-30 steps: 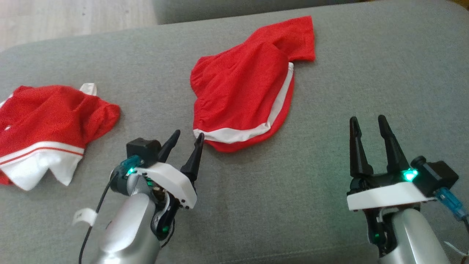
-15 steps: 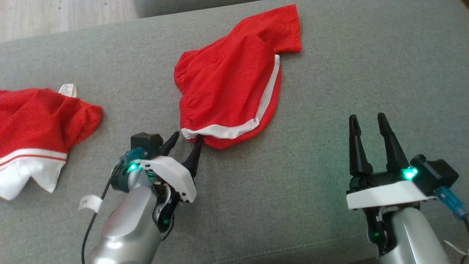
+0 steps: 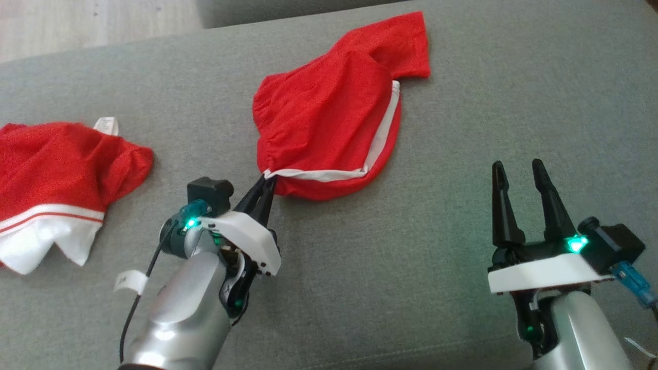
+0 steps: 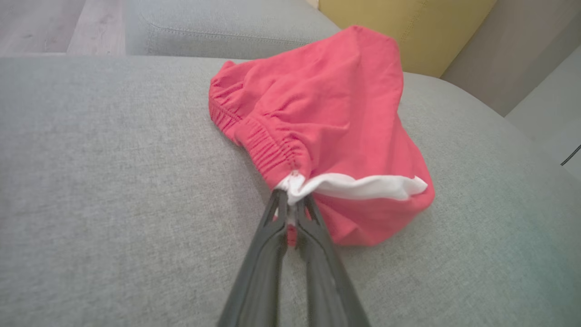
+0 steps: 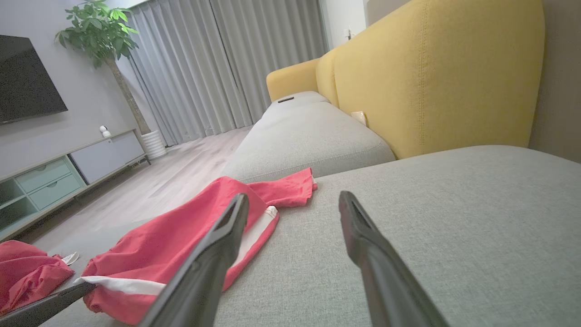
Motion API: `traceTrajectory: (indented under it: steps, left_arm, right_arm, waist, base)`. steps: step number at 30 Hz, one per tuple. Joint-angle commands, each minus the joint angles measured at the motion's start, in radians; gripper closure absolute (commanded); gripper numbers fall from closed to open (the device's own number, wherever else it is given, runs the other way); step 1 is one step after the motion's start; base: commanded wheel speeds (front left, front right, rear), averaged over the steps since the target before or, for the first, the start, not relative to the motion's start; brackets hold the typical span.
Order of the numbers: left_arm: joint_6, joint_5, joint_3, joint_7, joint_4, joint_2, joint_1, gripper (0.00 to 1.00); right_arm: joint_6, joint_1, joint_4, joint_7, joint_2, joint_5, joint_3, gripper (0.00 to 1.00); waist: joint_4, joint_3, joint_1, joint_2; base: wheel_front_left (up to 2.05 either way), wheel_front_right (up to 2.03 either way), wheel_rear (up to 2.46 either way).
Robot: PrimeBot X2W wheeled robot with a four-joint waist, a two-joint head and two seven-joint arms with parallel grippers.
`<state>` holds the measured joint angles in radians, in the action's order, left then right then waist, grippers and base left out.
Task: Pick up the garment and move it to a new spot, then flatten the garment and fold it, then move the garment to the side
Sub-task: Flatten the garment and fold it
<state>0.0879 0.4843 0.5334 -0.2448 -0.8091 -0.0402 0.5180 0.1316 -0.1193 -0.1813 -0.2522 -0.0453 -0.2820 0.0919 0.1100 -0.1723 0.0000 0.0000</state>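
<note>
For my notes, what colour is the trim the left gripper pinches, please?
White trim on the red garment; clearest in the left wrist view.

A grey sofa (image 3: 421, 246) spreads across the foreground, its seat cushions running on beside a yellow backrest (image 5: 431, 77). Beyond lies a pale wood floor (image 5: 181, 163). Grey curtains (image 5: 218, 68) hang to the floor on the far side. A leafy plant (image 5: 97, 27) in a white pot (image 5: 153, 144) stands beside a low cabinet (image 5: 104, 152), which sits under a dark TV (image 5: 25, 86) on a grey wall (image 5: 77, 104).
</note>
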Motion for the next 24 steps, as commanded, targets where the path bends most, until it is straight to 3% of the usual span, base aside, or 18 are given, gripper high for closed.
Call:
traceTrajectory:
  steps: [1, 16, 24]
  left_arm:
    - [-0.006, -0.016, -0.028, -0.015, 0.040, -0.015, 0.034, 1.00]
    - [-0.062, -0.169, -0.042, -0.017, 0.279, -0.076, -0.084, 1.00]
    - [-0.051, -0.204, -0.013, -0.017, 0.289, -0.079, -0.109, 1.00]
  right_arm:
    - [-0.001, -0.034, 0.024, -0.010, -0.005, -0.002, 0.018, 0.00]
    - [-0.001, -0.091, -0.142, 0.006, -0.005, 0.074, -0.016, 0.00]
    - [-0.001, -0.214, -0.228, 0.133, -0.014, 0.142, -0.030, 0.00]
  waist:
    - [-0.011, 0.010, 0.0000, 0.0000]
    - [-0.145, 0.054, 0.0000, 0.0000]
    - [-0.195, 0.037, 0.0000, 0.0000]
  base:
    - [0.00, 0.00, 0.00]
    - [0.00, 0.00, 0.00]
    - [0.00, 0.00, 0.00]
